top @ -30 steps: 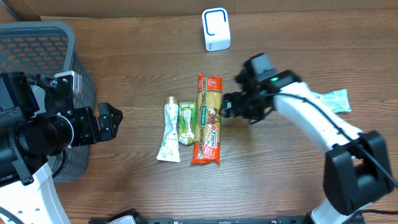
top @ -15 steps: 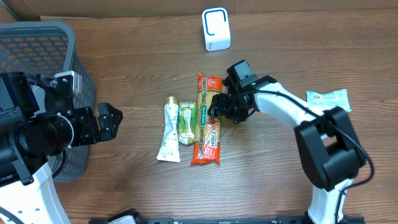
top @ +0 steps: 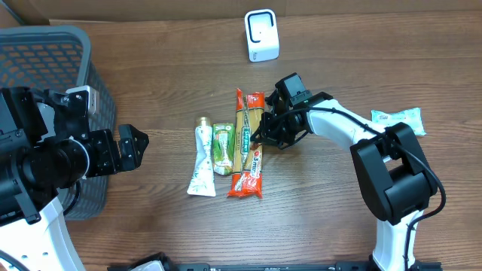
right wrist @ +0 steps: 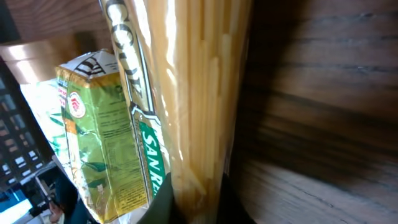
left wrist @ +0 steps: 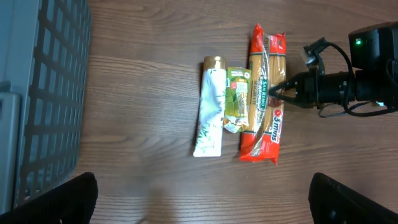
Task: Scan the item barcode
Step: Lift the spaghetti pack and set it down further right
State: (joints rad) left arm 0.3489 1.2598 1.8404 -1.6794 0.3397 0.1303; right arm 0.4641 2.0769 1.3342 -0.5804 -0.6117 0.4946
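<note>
The right fingers [top: 260,138] are clenched on the right edge of the spaghetti packet [top: 247,150]. The packet lies lengthwise in the middle of the wooden surface [top: 324,218], touching a green pouch [top: 221,148] on its left, with a white tube [top: 202,156] beyond that. The left fingers [top: 134,144] hang spread wide at the left beside the grey basket [top: 45,53], and the white scanner [top: 261,35] stands at the far side.

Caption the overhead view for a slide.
Barcode task: right hand shut on the spaghetti packet; left hand open beside the grey basket.
</note>
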